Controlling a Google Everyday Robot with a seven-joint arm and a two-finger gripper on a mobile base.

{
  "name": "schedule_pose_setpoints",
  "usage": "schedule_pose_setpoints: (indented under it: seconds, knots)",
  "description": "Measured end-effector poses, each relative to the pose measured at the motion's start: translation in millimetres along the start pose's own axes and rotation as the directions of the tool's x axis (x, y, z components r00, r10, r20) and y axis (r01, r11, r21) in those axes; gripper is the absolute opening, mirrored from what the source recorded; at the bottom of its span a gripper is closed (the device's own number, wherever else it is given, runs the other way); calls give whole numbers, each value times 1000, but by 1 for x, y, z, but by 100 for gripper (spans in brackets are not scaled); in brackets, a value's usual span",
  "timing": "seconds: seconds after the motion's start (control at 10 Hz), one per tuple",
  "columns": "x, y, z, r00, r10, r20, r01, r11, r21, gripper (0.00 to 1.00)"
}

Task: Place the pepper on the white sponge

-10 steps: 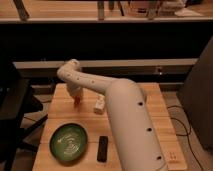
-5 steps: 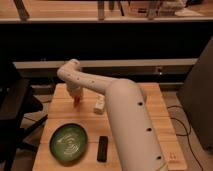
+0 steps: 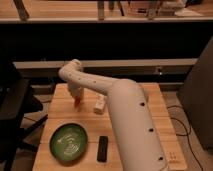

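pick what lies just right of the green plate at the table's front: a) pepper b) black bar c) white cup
B: the black bar lies beside the plate; the pepper is farther back, in the shut hand.

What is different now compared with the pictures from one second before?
Nothing visibly changed. The claw stays over the far left of the table, shut on the pepper; the green plate lies where it was.
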Motion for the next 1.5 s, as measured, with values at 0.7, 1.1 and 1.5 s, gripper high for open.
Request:
schedule_pose_setpoints:
  seconds: [0.7,1.1,1.5]
  knots:
    - [2,19,-4,1000,1,-3,-1,1000,14,12]
    - [1,20,-3,1000,-14,-6,14,1000,17,12]
    - [2,41,-6,1000,-18,-8,18,1000,20,8]
